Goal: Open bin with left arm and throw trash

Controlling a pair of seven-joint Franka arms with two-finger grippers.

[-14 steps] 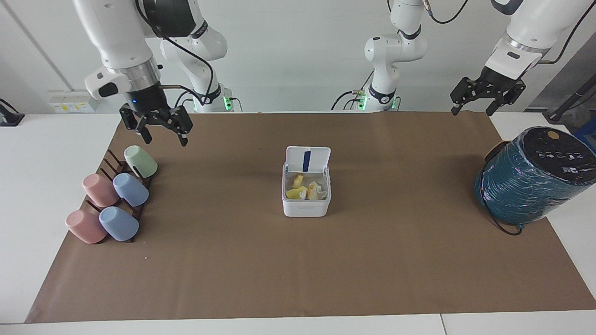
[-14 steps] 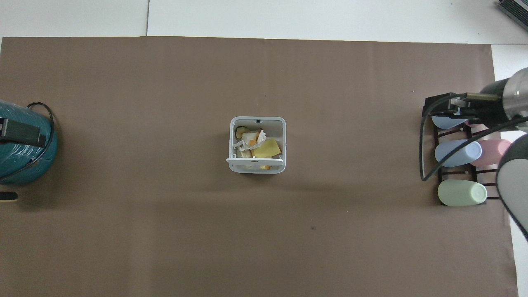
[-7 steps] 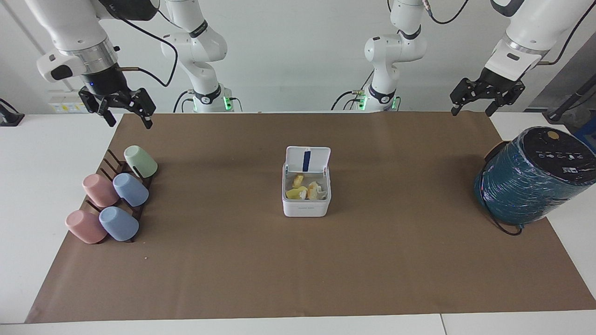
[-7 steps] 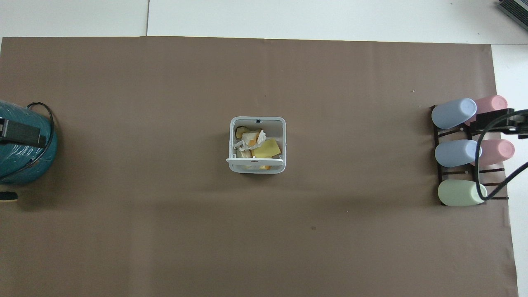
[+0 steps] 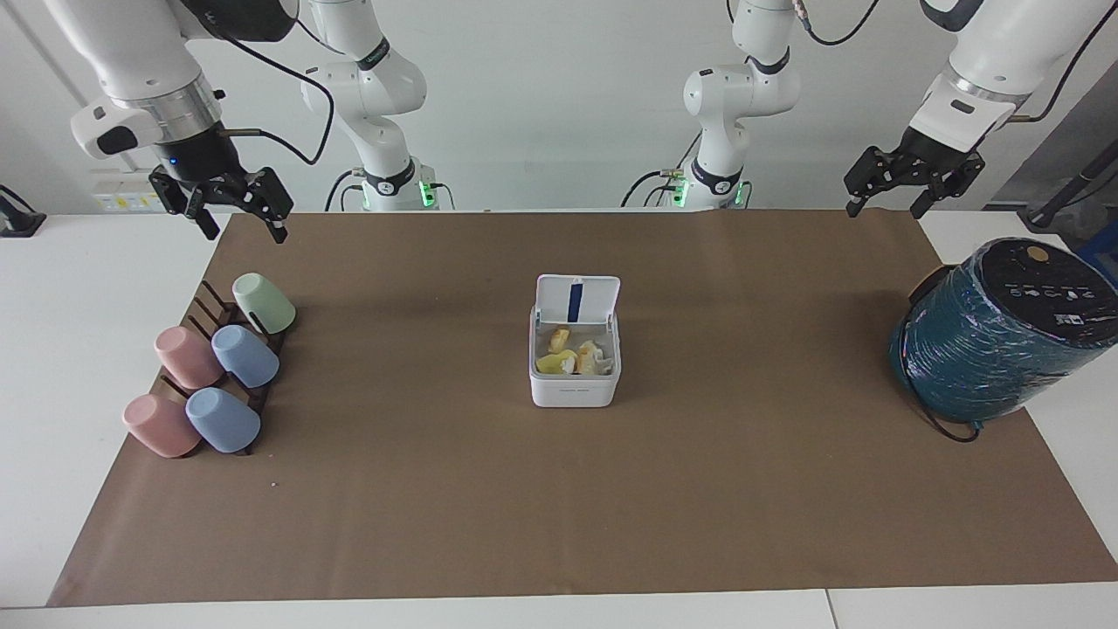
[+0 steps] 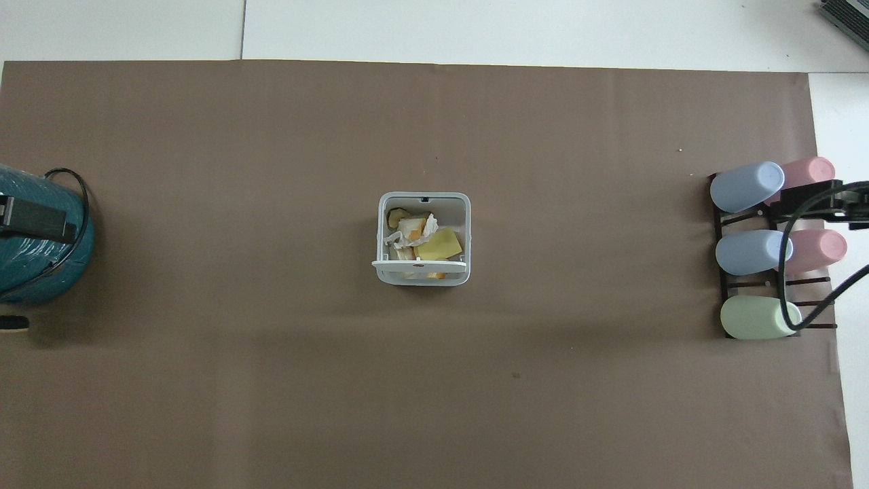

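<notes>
The white bin (image 5: 574, 390) stands in the middle of the brown mat with its lid (image 5: 576, 299) up on the side nearer the robots. In it lies the trash (image 5: 572, 358): wrinkly white paper (image 6: 415, 233) and a tan wedge (image 6: 440, 244), inside the bin's rim (image 6: 423, 197). My right gripper (image 5: 244, 229) hangs open and empty in the air over the mat's corner at the right arm's end. My left gripper (image 5: 884, 210) hangs open and empty over the mat's corner at the left arm's end, waiting.
A big teal-wrapped cylinder (image 5: 996, 336) with a black cable lies at the left arm's end, also in the overhead view (image 6: 34, 265). A dark rack of several pastel cups (image 5: 214, 367) stands at the right arm's end, also in the overhead view (image 6: 753, 251).
My right gripper rose a little from high above the cup rack and drew back toward the mat's corner at its own end, then held still. The left gripper, the bin and the trash stayed put.
</notes>
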